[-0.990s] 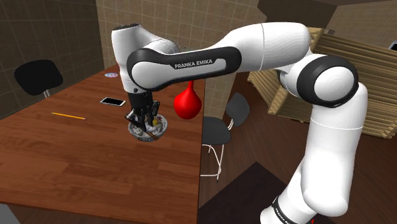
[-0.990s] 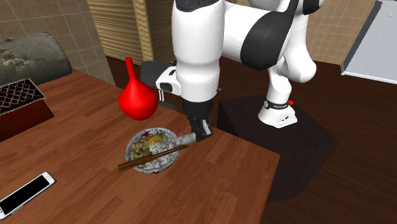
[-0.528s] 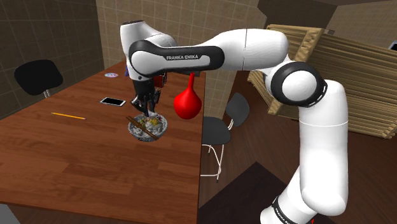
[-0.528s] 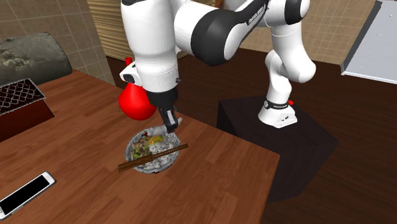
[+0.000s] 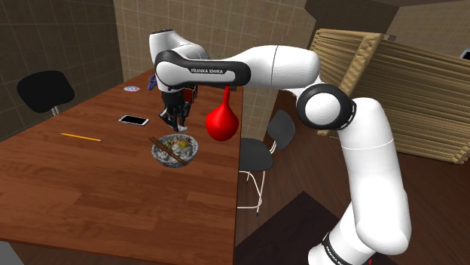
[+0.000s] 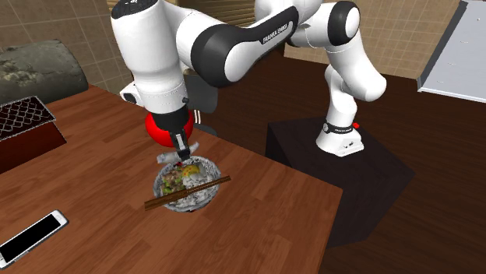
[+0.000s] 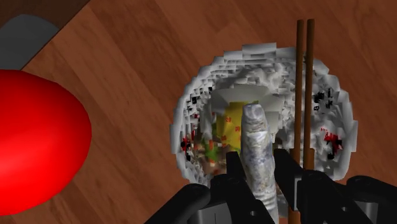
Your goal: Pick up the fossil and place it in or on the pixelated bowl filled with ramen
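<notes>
Shoulder view, from its left to its right: a black chair [image 5: 45, 92] stands at the far side of the brown wooden table [image 5: 90, 188]. On the table lie a thin yellow pencil [image 5: 80, 137] and, farther off, a flat white phone [image 5: 133, 120]. Next is the black two-finger claw [image 5: 175, 124], pointing down from the white arm [image 5: 263, 64]. It hangs just above the far edge of the blocky grey-white bowl [image 5: 161, 156], which sits on the table with food inside and two brown chopsticks [image 5: 167, 147] lying across it. Right of the bowl, near the table's edge, is a round red thing with a thin neck [image 5: 221, 124]. Past the edge, a second black chair [image 5: 260, 154] stands on the floor. Wrist view: the claw is clenched on the long grey stony fossil [image 7: 256, 133], with its fingers [image 7: 234, 167] pressed on both sides. The fossil is held over the middle of the bowl. I cannot tell if its tip touches the food.
</notes>
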`<state>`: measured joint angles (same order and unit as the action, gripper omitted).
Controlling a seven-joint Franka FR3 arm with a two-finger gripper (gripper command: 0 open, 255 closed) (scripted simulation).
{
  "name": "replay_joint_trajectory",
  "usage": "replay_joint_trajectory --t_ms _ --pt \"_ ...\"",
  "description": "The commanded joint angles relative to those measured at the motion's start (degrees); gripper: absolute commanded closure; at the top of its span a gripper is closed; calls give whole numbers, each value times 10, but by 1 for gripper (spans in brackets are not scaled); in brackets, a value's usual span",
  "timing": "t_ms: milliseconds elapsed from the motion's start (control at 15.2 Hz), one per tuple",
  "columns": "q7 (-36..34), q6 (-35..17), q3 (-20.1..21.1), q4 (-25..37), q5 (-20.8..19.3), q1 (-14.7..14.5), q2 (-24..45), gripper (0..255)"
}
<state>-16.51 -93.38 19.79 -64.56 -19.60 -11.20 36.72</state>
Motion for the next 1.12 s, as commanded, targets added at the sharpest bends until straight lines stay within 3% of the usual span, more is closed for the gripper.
replay_joint_trajectory --t_ms 0,594,1056 --pt "-3 -16 0 -17 0 3 -1 255" --pt "-15 -78 -2 -74 -5 10 6 255" --pt "-15 -78 -2 -74 -5 10 6 255"
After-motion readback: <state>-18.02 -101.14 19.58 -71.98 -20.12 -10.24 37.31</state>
